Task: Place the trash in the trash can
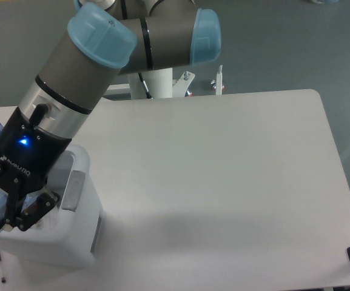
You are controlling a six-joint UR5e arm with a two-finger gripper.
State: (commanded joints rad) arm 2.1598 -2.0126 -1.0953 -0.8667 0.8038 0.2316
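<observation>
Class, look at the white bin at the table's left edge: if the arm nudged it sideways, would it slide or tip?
Probably slide: the trash can looks boxy, wide-based and flat on the table. Its thin plastic walls suggest it is light, so it would move easily. The pincer sits over its opening, so a knock on the rim might rock it.

Arm links (77, 66): grey metal tubes, black seam rings
Joint caps (100, 35): pale blue, rounded
Wrist (26, 154): black housing, white lettering, lit blue light
Hand (18, 209): black linkage fingers
Base (156, 79): white pedestal, black cable
</observation>
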